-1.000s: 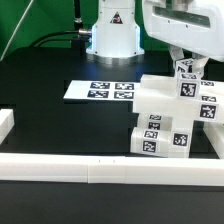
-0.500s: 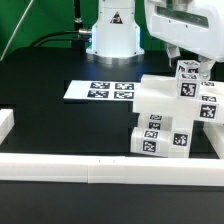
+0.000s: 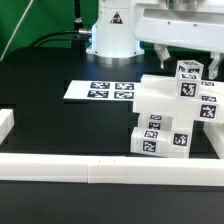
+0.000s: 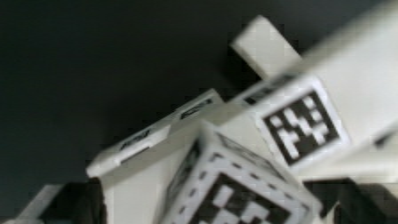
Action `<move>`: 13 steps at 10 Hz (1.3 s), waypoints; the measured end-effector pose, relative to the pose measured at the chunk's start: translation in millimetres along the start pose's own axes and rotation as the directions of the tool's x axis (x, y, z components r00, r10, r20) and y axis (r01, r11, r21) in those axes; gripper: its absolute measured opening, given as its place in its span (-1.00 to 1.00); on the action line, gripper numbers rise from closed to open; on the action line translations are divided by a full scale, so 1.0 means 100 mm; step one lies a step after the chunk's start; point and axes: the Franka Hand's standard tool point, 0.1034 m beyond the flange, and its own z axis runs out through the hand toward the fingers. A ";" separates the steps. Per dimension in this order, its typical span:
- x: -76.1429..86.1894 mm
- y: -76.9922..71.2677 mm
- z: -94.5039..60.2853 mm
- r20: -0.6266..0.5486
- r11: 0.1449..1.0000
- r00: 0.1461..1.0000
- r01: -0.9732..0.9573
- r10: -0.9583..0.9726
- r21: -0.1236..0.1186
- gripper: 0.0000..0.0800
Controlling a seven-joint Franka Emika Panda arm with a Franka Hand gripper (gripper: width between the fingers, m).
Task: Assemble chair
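jaws stand released and grasp nothing; the gripper (image 3: 186,50) hangs just above the topmost tagged post of the chair (image 3: 175,115), with its fingertips plain to see in the exterior view and only dark edges of them showing in the wrist view. largest item first: the black table (image 3: 50,110) carries the work, bounded at the front by the long white border bar (image 3: 100,168). the chair stands near the exterior view's right, behind that bar, as one stacked blocky assembly of tagged white pieces. the marker board (image 3: 100,90) lies flat well apart from it, toward the robot base (image 3: 112,35). judgement on progress: the assembly appears largely built, no loose parts are visible on the table, and whether further pieces remain cannot be told. compared with a second ago, the gripper has let go of the top post (image 4: 267,150); the chair has not shifted.
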 end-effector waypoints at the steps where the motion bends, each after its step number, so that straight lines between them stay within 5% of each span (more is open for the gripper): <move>1: 0.01 -0.01 -0.01 -0.002 0.998 0.998 0.066 -0.066 0.001 0.62; 5: -0.03 -0.04 0.01 -0.006 0.911 0.911 0.412 -0.412 -0.022 0.62; 11: 0.00 -0.01 0.00 0.000 0.693 0.693 0.720 -0.721 -0.023 0.62; 13: 0.01 0.00 0.00 -0.001 0.694 0.694 0.720 -0.720 -0.023 -0.06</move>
